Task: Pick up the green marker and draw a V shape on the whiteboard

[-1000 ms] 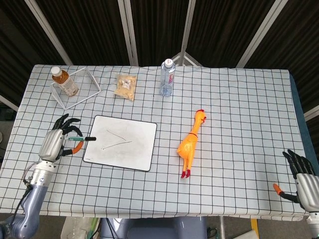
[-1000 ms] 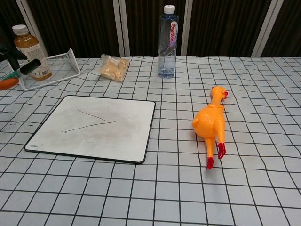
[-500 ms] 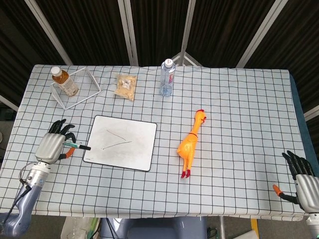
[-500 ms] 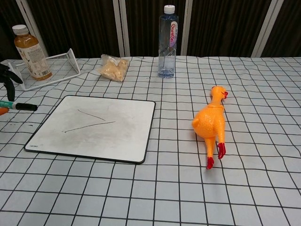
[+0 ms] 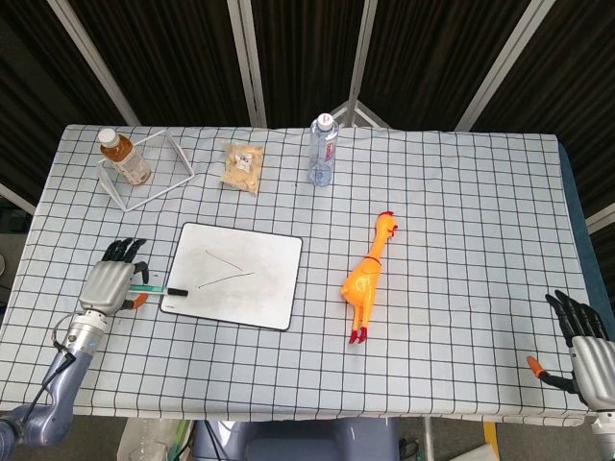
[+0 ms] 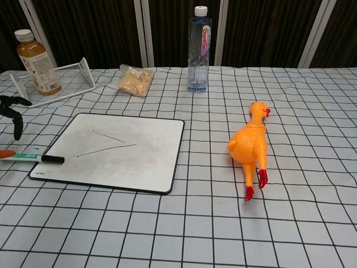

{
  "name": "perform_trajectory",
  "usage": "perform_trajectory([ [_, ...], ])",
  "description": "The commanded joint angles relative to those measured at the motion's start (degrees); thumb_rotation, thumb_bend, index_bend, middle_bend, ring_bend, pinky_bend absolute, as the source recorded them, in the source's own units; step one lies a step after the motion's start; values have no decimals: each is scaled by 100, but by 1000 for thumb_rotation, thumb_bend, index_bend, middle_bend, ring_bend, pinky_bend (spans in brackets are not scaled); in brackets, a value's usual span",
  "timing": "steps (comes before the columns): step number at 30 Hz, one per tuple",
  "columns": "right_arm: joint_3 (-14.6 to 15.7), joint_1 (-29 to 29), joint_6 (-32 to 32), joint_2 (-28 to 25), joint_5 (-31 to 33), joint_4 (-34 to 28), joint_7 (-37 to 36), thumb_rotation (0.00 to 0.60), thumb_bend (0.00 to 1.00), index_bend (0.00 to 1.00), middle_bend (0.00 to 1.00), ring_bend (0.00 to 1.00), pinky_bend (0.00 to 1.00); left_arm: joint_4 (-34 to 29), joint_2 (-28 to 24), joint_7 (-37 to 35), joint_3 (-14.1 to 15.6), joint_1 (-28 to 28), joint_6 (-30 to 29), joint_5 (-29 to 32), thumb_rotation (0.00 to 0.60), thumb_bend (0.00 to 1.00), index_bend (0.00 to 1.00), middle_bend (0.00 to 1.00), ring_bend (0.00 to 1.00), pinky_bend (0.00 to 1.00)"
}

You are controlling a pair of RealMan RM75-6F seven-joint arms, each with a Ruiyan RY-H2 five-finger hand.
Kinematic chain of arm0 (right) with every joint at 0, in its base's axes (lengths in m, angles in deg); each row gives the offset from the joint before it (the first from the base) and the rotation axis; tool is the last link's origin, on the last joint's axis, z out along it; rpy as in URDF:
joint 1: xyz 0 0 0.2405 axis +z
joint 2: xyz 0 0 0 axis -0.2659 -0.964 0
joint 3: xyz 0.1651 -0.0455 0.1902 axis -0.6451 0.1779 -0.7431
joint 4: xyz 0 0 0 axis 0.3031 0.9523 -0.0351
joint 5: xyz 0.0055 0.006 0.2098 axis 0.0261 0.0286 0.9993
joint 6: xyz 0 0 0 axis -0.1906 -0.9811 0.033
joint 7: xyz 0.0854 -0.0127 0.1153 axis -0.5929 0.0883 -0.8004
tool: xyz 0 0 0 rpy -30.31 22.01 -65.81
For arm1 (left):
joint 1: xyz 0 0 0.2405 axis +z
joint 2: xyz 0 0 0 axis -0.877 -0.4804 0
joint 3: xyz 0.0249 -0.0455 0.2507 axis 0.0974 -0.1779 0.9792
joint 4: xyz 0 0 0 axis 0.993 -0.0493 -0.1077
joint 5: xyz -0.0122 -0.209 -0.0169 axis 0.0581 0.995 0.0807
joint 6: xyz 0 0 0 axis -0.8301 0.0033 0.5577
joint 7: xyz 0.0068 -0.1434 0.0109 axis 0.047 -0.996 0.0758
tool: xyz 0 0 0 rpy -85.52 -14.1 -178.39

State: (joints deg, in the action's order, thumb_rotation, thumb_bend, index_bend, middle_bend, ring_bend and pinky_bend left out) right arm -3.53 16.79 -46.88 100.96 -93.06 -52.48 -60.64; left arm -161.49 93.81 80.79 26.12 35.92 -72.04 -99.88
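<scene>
The green marker [image 5: 154, 288] with a black cap end [image 6: 53, 159] is level and low over the table, its tip at the left edge of the whiteboard [image 5: 264, 298]. My left hand [image 5: 108, 285] holds the marker's back end. The orange thumb tip [image 6: 5, 153] touches it, and the other fingers [image 6: 14, 114] are spread above. The whiteboard [image 6: 139, 167] carries two thin dark strokes meeting in a sideways V [image 6: 106, 142]. My right hand [image 5: 581, 346] hovers with fingers apart over the table's near right corner, holding nothing. The chest view does not show it.
An orange rubber chicken [image 5: 368, 274] lies right of the board. At the back stand a water bottle [image 5: 322, 149], a snack bag [image 5: 241, 168], and a tea bottle [image 5: 122, 156] beside a white wire rack [image 5: 154, 168].
My left hand has come down and back toward me with the marker. The marker dropped from above the rack's level to table height at the board's left edge. The right hand stayed put.
</scene>
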Motion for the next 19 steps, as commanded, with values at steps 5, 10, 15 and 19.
perform_trajectory([
  [5, 2, -3, -2, -1, -2, 2, 20, 600, 265, 0, 0, 0, 0, -460, -340, -48, -49, 139, -152, 102, 600, 208, 310, 0, 0, 0],
  [10, 7, -8, -28, 3, -38, 10, 31, 600, 265, 0, 0, 0, 0, -1232, -809, -360, -37, 434, -651, -95, 600, 152, 114, 0, 0, 0],
  [15, 35, -1, -26, 22, -103, 39, 67, 600, 265, 0, 0, 0, 0, -2106, -1359, -571, 184, 956, -1384, -435, 600, 128, 9, 0, 0, 0],
  [19, 46, 6, -17, 22, -126, 40, 83, 600, 265, 0, 0, 0, 0, -2311, -1551, -580, 438, 1386, -2007, -795, 600, 128, 0, 0, 0, 0],
])
